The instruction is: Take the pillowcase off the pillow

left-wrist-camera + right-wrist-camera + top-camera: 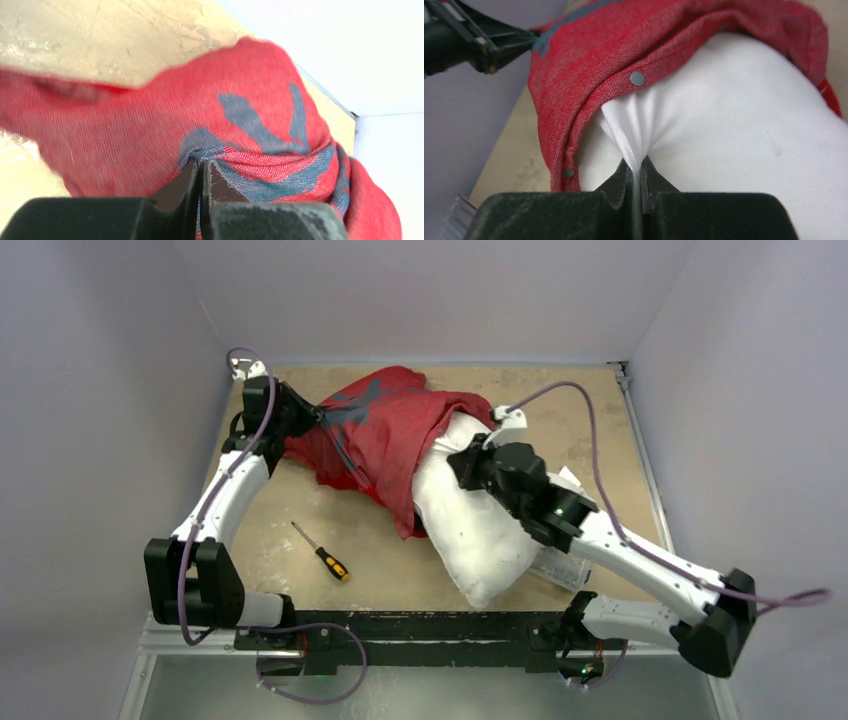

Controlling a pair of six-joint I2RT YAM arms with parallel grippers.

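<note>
The red pillowcase [385, 435] with grey-blue marks covers the far end of the white pillow [478, 530], which lies slantwise at the table's middle. My left gripper [312, 418] is shut on a fold of the pillowcase [240, 135] at its far left end; the fingertips [185, 182] pinch the cloth. My right gripper [462, 466] is shut on a pinch of the pillow's white fabric [734, 130], just below the pillowcase's snap-buttoned open edge [637, 78]. The pillow's near half is bare.
A screwdriver [322, 553] with an orange and black handle lies on the tan table [290, 570] at the near left. A clear packet [562, 568] lies under the right arm. White walls close the table on three sides.
</note>
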